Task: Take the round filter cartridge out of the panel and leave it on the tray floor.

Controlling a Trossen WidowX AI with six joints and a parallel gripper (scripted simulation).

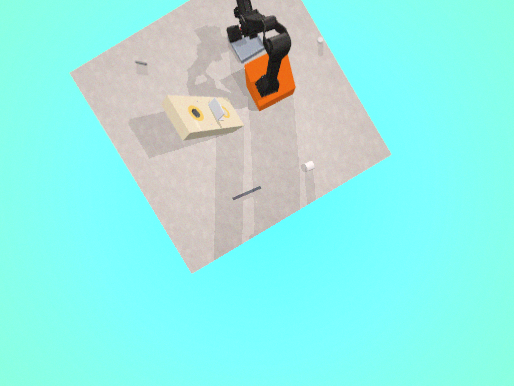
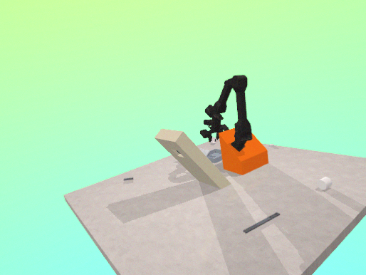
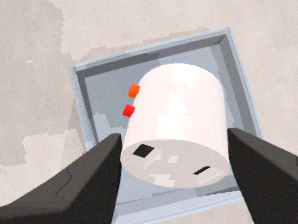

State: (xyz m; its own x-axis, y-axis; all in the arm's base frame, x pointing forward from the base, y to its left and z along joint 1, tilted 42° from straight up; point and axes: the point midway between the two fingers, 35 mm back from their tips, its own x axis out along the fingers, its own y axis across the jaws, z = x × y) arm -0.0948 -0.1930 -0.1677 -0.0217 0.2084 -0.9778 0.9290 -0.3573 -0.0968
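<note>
My black two-finger claw [image 2: 213, 138] [image 3: 173, 139] is pinching the white round filter cartridge [image 2: 213, 140] [image 3: 175, 115] by its sides, near the end with the two dark slots. The cartridge is out of the tan slanted service panel [image 1: 183, 117] [image 2: 199, 160], and in the wrist view it sits right in front of the blue-gray square tray [image 1: 246, 52] [image 2: 214, 156] [image 3: 80, 105]. From outside it looks held up above the tray, but it is so small there that I can't be quite sure how high.

Here is what could go wrong. If I let go too high, the cartridge could drop, bounce and roll, since its sides are round. If I come down off to one side, its far end could bump a tray wall and twist in my fingers. The tray is not much wider than the claw's spread, so a finger could hit the rim when I open up. The small orange bump [image 3: 134, 90] and red bump [image 3: 128, 111], at about 10 o'clock and 9 o'clock on the cartridge, might catch too.

The black arm [image 1: 277, 47] [image 2: 241, 107] goes up from the orange block [image 1: 270, 82] [image 2: 246, 157], bends at the top, and folds down with the claw low. From the block, in the top view, the claw end is at about 11 o'clock.
</note>
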